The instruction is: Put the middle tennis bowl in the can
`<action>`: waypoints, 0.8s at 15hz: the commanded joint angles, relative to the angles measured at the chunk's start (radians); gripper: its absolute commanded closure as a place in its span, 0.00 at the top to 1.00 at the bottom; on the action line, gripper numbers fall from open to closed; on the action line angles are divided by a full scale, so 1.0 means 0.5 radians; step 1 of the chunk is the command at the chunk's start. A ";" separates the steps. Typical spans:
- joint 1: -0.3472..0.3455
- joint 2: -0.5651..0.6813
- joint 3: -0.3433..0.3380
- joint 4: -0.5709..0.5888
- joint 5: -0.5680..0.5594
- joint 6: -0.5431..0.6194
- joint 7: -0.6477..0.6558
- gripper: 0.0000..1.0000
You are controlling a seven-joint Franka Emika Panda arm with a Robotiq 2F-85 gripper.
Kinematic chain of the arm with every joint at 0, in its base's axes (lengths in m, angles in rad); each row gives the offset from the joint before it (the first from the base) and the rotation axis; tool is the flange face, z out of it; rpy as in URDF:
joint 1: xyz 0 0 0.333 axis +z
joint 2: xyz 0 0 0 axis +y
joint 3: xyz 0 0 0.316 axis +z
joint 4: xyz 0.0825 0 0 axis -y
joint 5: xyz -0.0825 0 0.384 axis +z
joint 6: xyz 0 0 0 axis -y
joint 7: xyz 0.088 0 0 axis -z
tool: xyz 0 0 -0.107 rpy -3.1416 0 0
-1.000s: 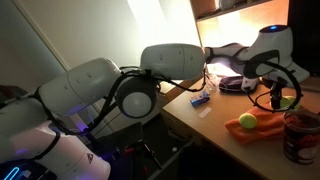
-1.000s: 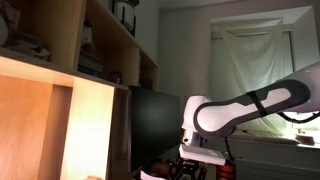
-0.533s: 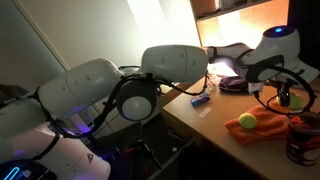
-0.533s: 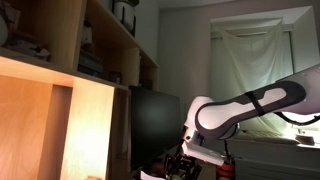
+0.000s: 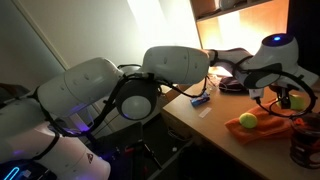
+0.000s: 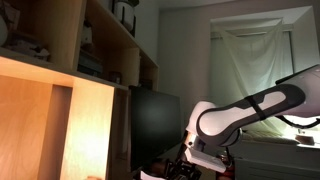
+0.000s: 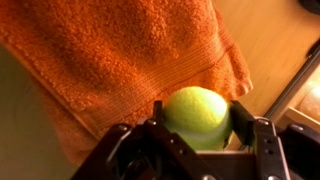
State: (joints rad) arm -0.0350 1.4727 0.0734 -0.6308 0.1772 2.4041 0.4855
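Holding tennis ball [image 7: 197, 108], gripper [image 7: 198, 122] above towel [image 7: 110, 60]

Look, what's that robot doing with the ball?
The robot arm's claw is shut on a yellow-green tennis ball and holds it over an orange towel on the wooden table. On the towel lies another ball. The dark can stands close by, and the held ball is not in it yet.

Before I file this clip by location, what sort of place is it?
Probably a room in a home or a small office: tall wooden shelves holding clutter, a curtained window, and a wooden desk.
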 commanded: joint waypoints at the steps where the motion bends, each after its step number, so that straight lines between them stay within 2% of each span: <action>1: -0.009 -0.152 0.089 -0.256 -0.012 -0.081 -0.332 0.42; 6: 0.012 -0.316 0.106 -0.629 -0.082 -0.135 -0.715 0.42; 12: -0.008 -0.568 0.140 -1.089 -0.170 0.074 -1.230 0.42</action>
State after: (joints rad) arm -0.0197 1.3070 0.1251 -0.9780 0.1084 2.3753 -0.0243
